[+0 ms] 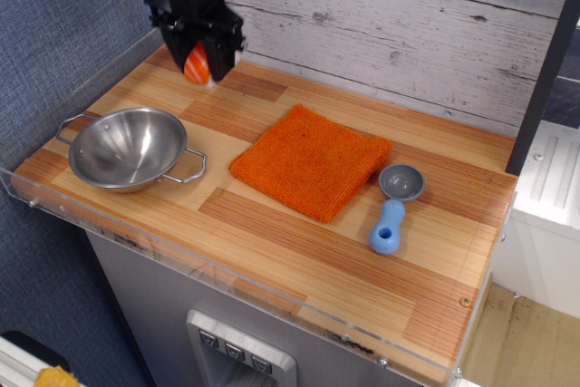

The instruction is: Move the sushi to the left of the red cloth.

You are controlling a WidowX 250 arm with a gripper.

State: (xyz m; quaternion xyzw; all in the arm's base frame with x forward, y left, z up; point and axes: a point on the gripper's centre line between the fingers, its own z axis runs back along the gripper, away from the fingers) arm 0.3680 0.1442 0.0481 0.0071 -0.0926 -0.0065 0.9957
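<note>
Blue textured wall covering (63, 15) bounds the scene on the left, and whitewashed horizontal wood planks (408, 15) form the back wall. Below them sits the striped light-wood counter (299, 251), edged along its front and left by a clear acrylic lip (227, 287).

Nearest the left edge rests a round stainless-steel bowl with two wire handles (129, 148), upright, nothing visible inside.

Behind the bowl, at the counter's back-left corner, the black robot gripper (197, 59) hangs from above. Its two dark fingers are closed around the small orange-and-white striped toy salmon sushi (197, 64), which shows between them. The sushi sits low over the counter, clear of the wood. It lies to the back-left of the cloth, well apart from it.

At centre, the square orange-red nubby terry cloth (311, 161) lies flat, turned corner-forward.

Just right of the cloth lies a blue plastic scoop with a grey round bowl (393, 208), handle pointing toward the front edge, its grey cup close to the cloth's right corner.
</note>
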